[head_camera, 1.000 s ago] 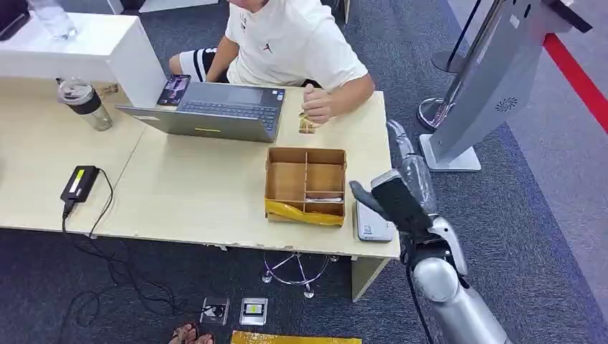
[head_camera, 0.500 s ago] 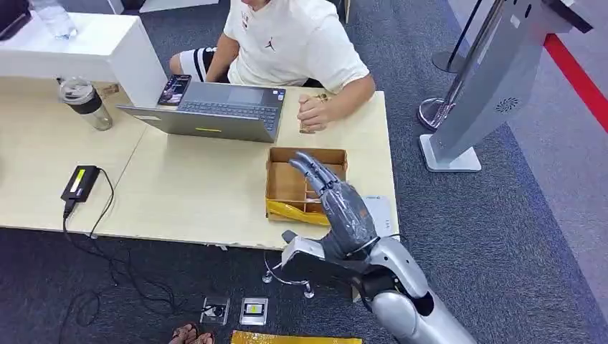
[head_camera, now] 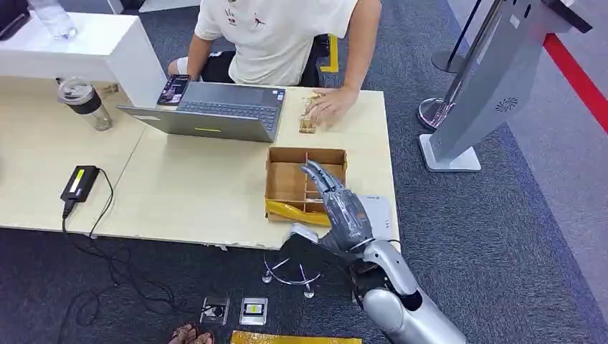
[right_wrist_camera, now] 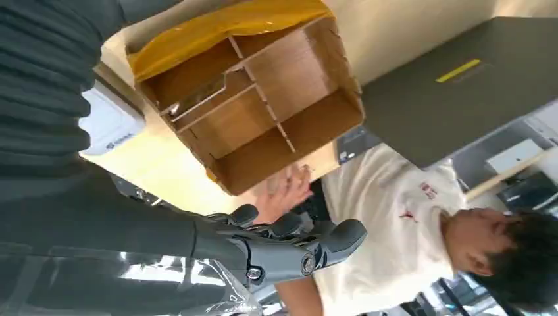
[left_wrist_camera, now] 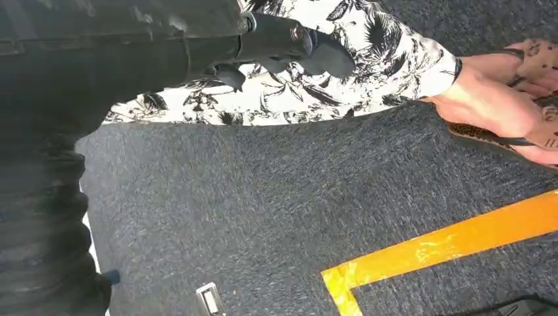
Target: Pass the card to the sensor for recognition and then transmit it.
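One brown wooden compartment box [head_camera: 305, 183] with yellow tape on its front is placed on the pale wooden surface [head_camera: 193, 190], just beside one white card reader [head_camera: 378, 215]. The right hand [head_camera: 337, 204] is positioned above the box with fingers extended and apart, nothing held. The left hand [left_wrist_camera: 276, 46] is seen over grey carpet; its state cannot be told, and the card cannot be made out.

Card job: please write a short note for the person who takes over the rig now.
Right hand: holds nothing, fingers spread above the box.
Left hand: hangs over the carpet, nothing seen in it; finger state unclear.
Card: cannot make it out; possibly in the box under the hand.
White device: on the table beside the box, likely the sensor.
Done: nothing.
Left: pick card, scan, hand over.
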Tool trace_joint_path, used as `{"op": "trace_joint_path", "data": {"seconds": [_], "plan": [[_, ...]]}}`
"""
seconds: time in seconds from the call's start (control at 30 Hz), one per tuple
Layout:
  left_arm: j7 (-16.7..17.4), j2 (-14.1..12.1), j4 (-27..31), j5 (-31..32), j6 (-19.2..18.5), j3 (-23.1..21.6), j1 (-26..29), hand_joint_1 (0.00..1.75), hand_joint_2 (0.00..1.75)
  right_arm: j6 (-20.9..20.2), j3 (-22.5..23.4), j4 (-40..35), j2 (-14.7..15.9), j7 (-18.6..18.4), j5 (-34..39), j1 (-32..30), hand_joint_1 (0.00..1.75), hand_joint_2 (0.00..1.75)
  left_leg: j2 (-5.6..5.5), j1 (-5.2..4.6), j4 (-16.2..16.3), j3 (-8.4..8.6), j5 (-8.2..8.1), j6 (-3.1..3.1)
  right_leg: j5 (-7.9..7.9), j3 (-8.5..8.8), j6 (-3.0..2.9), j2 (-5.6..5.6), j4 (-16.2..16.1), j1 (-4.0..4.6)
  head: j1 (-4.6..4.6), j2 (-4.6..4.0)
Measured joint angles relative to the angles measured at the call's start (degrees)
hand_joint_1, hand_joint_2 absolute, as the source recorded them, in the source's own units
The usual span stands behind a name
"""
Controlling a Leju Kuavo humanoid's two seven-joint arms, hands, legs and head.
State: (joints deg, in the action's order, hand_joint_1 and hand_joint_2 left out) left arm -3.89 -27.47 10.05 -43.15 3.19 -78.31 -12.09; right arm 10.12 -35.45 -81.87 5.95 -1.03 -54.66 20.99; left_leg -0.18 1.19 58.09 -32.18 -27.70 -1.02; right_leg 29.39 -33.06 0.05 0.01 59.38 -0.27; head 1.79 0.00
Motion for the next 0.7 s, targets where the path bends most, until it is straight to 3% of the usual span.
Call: {"op": "trace_joint_path", "data": {"seconds": [0.43, 0.7], "plan": [[0.81, 0.50, 0.02, -0.46, 0.35, -0.02, -0.02, 0.00, 1.75, 1.01, 0.20, 4.87, 0.07, -2.53, -1.90, 0.11, 0.00, 1.75, 0.00, 0.00, 0.00, 0.00, 0.00, 0.00, 0.00, -0.01, 0.00, 0.01, 0.00, 0.00, 0.02, 0.00], [0.11, 0.35, 0.02, 0.55, 0.33, -0.02, -0.03, 0.00, 1.75, 4.68, 0.50, 7.32, 0.07, -3.67, -7.67, 0.12, 0.00, 1.75, 0.01, 0.00, 0.00, 0.00, 0.00, 0.00, 0.00, -0.01, 0.00, 0.01, 0.00, 0.00, 0.02, 0.00]]}}
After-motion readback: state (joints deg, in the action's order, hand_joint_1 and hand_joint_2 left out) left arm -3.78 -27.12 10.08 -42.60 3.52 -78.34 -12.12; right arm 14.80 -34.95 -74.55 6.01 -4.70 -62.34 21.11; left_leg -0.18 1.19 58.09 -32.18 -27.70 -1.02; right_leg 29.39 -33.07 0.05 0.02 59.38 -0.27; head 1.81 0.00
